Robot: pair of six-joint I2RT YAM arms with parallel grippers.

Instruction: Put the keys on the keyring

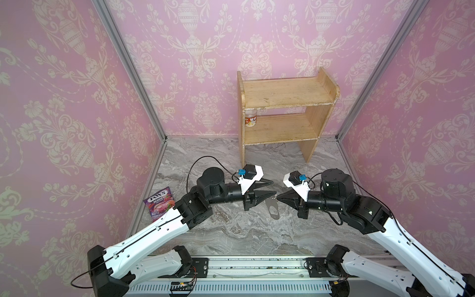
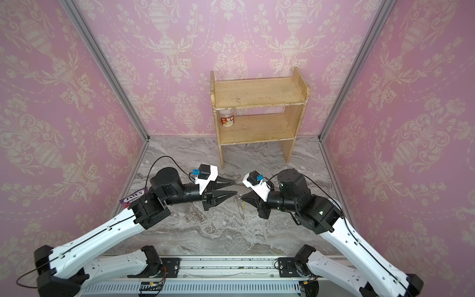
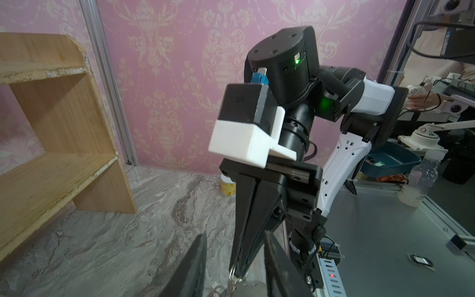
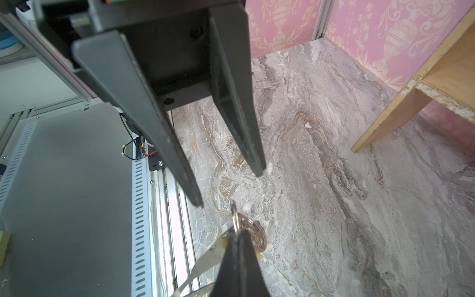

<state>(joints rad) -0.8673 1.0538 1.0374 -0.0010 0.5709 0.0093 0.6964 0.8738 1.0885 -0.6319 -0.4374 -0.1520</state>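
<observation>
keyring (image 1: 272, 207) hangs clamped in right gripper (image 1: 278, 197), jar (image 1: 250, 119) on shelf (image 1: 282, 131).

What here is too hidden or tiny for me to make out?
Keys: right wrist view, only a yellow sliver shows behind the right gripper.
Keyring: left wrist view, cut off by the bottom edge.
Jar label: top views, too small.
Sweets bag: top views, partly behind the left arm.

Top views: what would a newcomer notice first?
Two black grippers meet tip to tip over the marble table: the right gripper is shut on the keyring, its plate hanging, and the left gripper stands open beside it. Behind, a wooden shelf holds a jar on its lower board; a purple candy bag sits at the left edge.
</observation>
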